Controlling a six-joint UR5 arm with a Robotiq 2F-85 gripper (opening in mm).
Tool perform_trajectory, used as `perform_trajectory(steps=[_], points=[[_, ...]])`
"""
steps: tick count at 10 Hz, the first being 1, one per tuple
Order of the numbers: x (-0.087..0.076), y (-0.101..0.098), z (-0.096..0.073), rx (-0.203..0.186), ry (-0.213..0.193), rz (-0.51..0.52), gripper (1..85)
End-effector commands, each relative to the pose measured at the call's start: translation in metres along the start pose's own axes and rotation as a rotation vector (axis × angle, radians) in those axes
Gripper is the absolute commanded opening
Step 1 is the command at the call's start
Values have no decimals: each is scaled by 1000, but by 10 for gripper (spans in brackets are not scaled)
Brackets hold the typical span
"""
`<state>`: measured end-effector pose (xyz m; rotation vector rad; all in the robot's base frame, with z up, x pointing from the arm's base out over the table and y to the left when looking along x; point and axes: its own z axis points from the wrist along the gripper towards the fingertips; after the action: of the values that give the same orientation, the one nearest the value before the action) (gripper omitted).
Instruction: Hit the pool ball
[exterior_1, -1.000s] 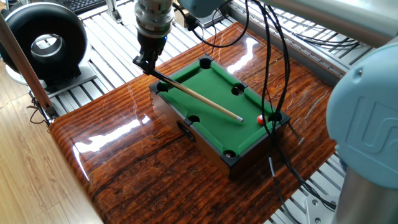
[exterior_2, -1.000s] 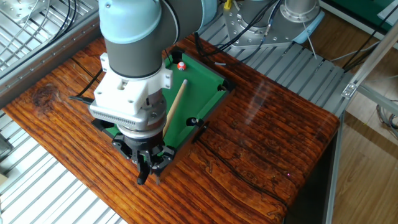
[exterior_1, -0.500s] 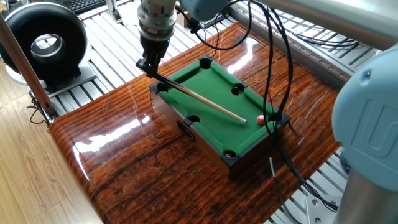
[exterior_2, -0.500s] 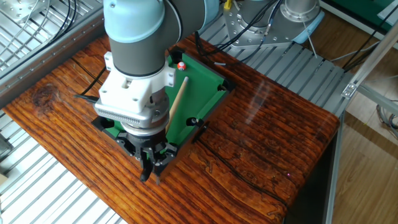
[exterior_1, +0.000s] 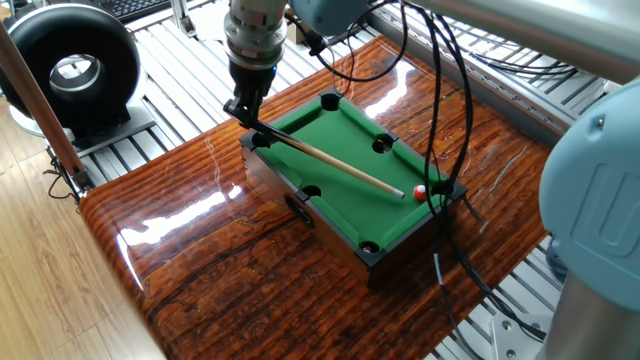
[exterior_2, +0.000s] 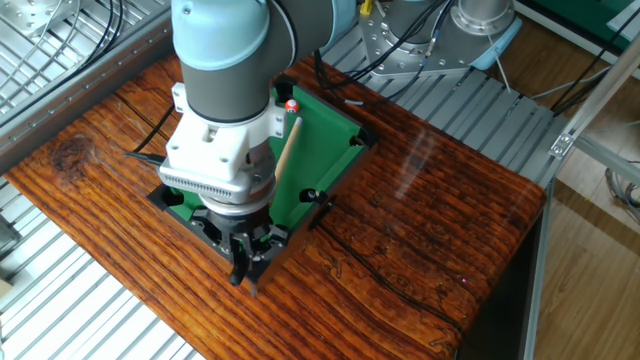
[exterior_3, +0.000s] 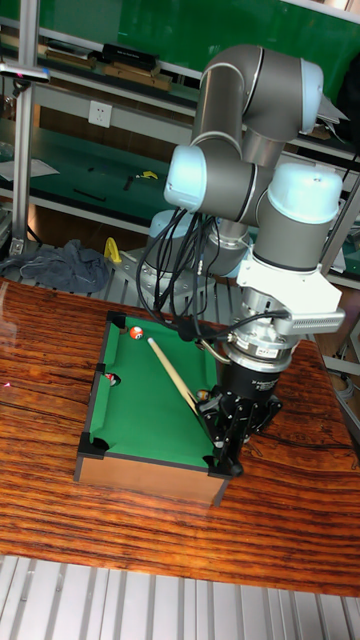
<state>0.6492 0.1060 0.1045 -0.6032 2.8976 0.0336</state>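
Observation:
A tiny orange-red pool ball lies on the green felt of a mini pool table, close to a corner pocket. It also shows as the pool ball and the pool ball in the other views. My gripper hangs over the opposite corner, shut on the butt of a thin wooden cue. The cue slants across the felt, and its tip sits just short of the ball or touches it. From the other side, the gripper points down at the table's near end, with the cue running away from it.
The pool table stands on a glossy dark wooden tabletop. A black round device sits off the back left. Cables hang down beside the ball's corner. The arm's large grey-blue body fills the right.
The gripper has shifted toward the pool table, sliding the cue along the felt. The tip has closed most of its gap to the ball, which has barely moved.

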Motion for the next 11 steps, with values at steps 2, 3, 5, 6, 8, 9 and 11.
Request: perform_trajectory(steps=[2,3,5,6,8,9,11], points=[[8,2,1,-5,7,-10,13],[8,3,0,-7,4,-7,13],[10,3,-1,-12,4,-10,13],[11,3,-1,-14,5,-14,13],[13,2,-3,-17,5,-17,13],[14,1,-2,-17,5,-17,13],[17,-2,-1,-17,0,-19,13]])
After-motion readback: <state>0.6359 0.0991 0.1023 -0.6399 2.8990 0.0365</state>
